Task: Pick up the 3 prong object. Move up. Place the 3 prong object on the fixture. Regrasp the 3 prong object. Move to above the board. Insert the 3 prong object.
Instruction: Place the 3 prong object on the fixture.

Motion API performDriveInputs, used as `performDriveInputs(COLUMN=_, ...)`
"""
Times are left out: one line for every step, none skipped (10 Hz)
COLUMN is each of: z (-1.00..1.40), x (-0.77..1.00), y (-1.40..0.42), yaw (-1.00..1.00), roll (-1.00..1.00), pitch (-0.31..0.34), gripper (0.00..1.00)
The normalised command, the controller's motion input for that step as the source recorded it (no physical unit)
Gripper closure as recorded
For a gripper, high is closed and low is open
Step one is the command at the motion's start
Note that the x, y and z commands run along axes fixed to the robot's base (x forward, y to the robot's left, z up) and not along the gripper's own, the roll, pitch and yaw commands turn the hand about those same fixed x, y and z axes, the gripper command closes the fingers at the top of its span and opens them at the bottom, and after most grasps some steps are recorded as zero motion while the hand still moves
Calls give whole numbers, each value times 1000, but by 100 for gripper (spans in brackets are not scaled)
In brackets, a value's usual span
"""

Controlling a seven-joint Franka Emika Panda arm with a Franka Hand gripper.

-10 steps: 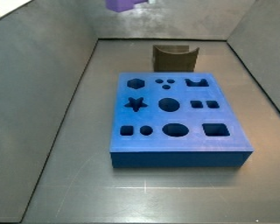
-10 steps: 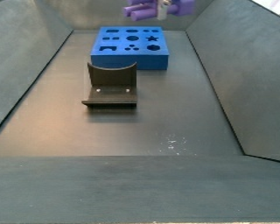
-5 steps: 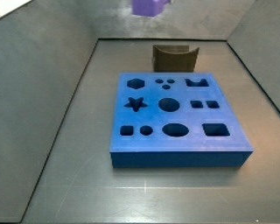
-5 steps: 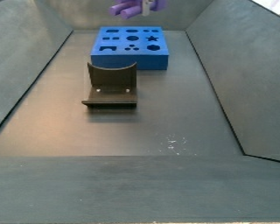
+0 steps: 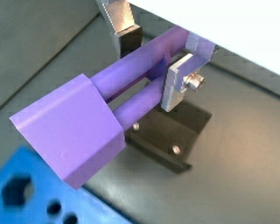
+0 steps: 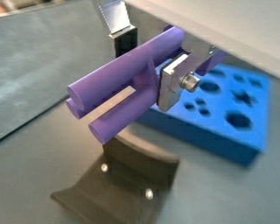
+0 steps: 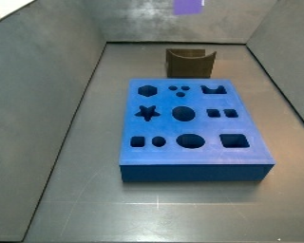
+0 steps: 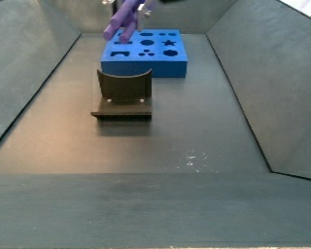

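High above the dull grey floor [image 7: 79,180], walled by grey panels, the gripper [image 5: 154,54] is clamping the 3 prong object [image 5: 101,109] by its prongs, hanging over the fixture [image 8: 123,92] beside the board [image 7: 193,128].

- The gripper [image 5: 152,54] shows best in both wrist views: two flat silver plates for fingers [image 6: 175,77], brushed metal with straight edges.
- One finger [image 5: 181,81] carries a round silver screw head with a washer, at 3 o'clock on its plate.
- The far finger [image 6: 115,19] ends in a dark pad below its silver plate.
- Neither side view shows the gripper's body clearly.
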Motion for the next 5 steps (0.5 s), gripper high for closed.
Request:
performDriveInputs(z=-15, x=221, y=89, yaw=533, roll=-1000, pitch=212, gripper=100)
performDriveInputs(z=-11, x=111, y=58, yaw=467, roll=-1000, pitch=262, gripper=100)
performDriveInputs(z=1, x=15, y=47, yaw=374, roll=-1000, pitch=312, gripper=100)
performDriveInputs(z=-1, x=16, y=41, yaw=300, roll=-1000, pitch=341, gripper=100)
performDriveInputs(z=-14, x=52, y=42, yaw=165, roll=-928, pitch=379, gripper=100)
